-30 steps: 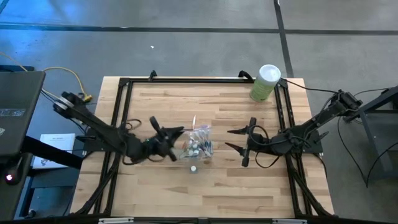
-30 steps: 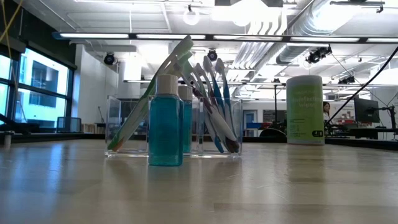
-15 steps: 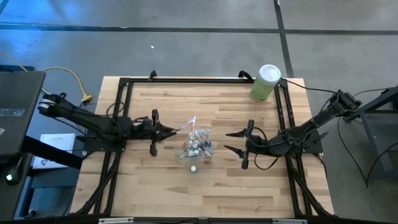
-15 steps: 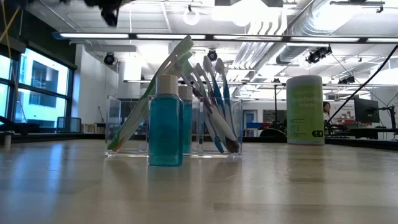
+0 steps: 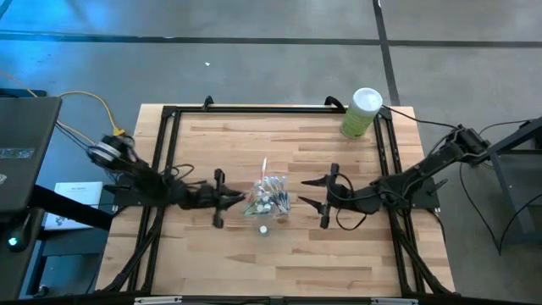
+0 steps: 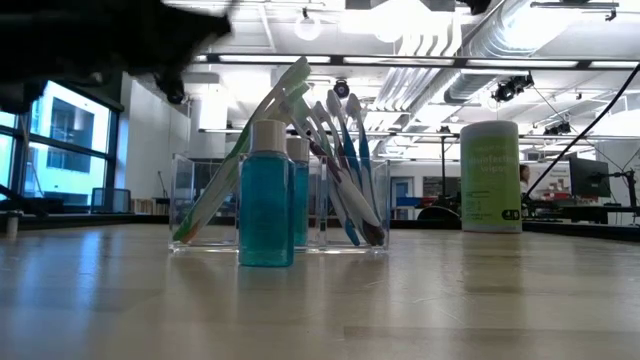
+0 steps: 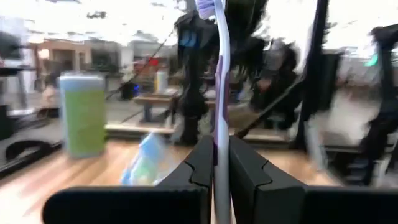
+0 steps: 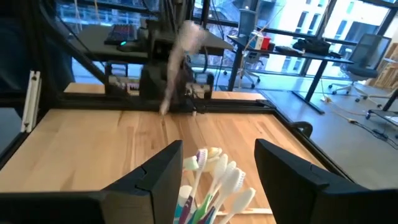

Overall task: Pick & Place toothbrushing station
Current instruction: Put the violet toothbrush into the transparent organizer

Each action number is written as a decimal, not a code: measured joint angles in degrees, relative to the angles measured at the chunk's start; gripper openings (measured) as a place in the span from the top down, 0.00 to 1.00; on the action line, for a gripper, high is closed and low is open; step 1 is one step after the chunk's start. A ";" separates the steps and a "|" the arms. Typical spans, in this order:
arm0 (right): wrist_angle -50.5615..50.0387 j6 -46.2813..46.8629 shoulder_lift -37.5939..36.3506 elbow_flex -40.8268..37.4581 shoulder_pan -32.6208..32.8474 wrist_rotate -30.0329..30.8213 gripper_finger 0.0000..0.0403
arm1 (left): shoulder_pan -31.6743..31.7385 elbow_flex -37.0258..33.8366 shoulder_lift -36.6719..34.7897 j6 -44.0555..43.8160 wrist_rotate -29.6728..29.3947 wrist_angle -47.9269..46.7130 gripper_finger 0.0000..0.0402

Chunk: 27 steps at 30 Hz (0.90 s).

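The clear holder [image 5: 269,200] stands mid-table with several pastel toothbrushes [image 6: 335,165] leaning in it. It also shows in the low view [image 6: 205,205]. A blue white-capped bottle [image 6: 266,195] stands in front of it in the low view. My left gripper [image 5: 235,200] is just left of the holder, shut on a white-and-purple toothbrush [image 7: 220,93]. My right gripper [image 5: 307,193] is open just right of the holder. In the right wrist view its fingers stand either side of the brush heads [image 8: 211,177] without touching them. My left gripper pinches the toothbrush's handle [image 7: 220,140] between its two fingers. The fingers come level from the table's left. The head end [image 7: 208,7] sticks out well clear of the fingers. The toothbrush is lifted clear of the table.
A tall green canister with a white lid [image 5: 362,113] stands at the far right corner and also shows in the low view [image 6: 490,177]. A small white-capped bottle [image 5: 263,229] stands just near of the holder. A black frame [image 5: 169,110] runs round the tabletop.
My left gripper has swung toward the far edge and then back toward the near edge, coming down beside the holder's left side; it now shows as a dark blur at the low view's upper left. My right gripper has moved a little left toward the holder.
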 joint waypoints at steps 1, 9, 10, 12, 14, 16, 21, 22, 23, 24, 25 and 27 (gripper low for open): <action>0.27 -0.01 0.09 0.00 -0.37 -0.72 0.53 | 0.01 0.41 1.82 -0.07 -0.28 -0.04 0.96; 0.54 0.08 0.12 0.00 -0.96 -4.14 0.53 | 0.00 2.44 6.68 -3.17 -0.90 0.06 0.96; 0.54 0.06 0.12 0.00 -0.96 -4.12 0.53 | -0.06 2.46 6.87 -3.64 -1.13 0.03 0.96; 0.65 0.00 0.12 0.00 -0.96 -4.47 0.53 | -0.56 2.50 6.94 -4.42 -1.22 -0.02 0.96; 1.25 -0.14 0.12 0.00 -1.07 -6.21 0.53 | -1.03 2.81 6.84 -3.78 -1.08 0.03 0.96; 2.40 -0.44 0.15 0.00 -1.58 -8.19 0.53 | -1.65 3.02 6.21 -2.83 -1.11 0.05 0.96; 3.31 -0.48 0.32 0.00 -2.18 -11.16 0.53 | -2.19 3.16 6.28 -5.50 -1.64 0.08 0.96; 3.48 -0.48 0.32 0.00 -2.16 -11.24 0.53 | -2.22 3.16 6.28 -5.94 -1.69 0.06 0.96; 3.53 -0.48 0.32 0.00 -2.14 -11.33 0.53 | -2.45 3.13 6.28 -5.90 -1.71 0.08 0.96; 3.50 -0.48 0.32 0.00 -2.11 -11.44 0.53 | -2.70 3.13 6.28 -5.43 -1.81 0.08 0.96; 3.51 -0.50 0.32 0.00 -2.11 -11.50 0.53 | -2.81 3.13 6.42 -4.79 -1.82 0.09 0.96; 3.51 -0.50 0.32 0.00 -2.11 -11.46 0.53 | -2.69 3.13 6.87 -3.83 -1.86 0.06 0.96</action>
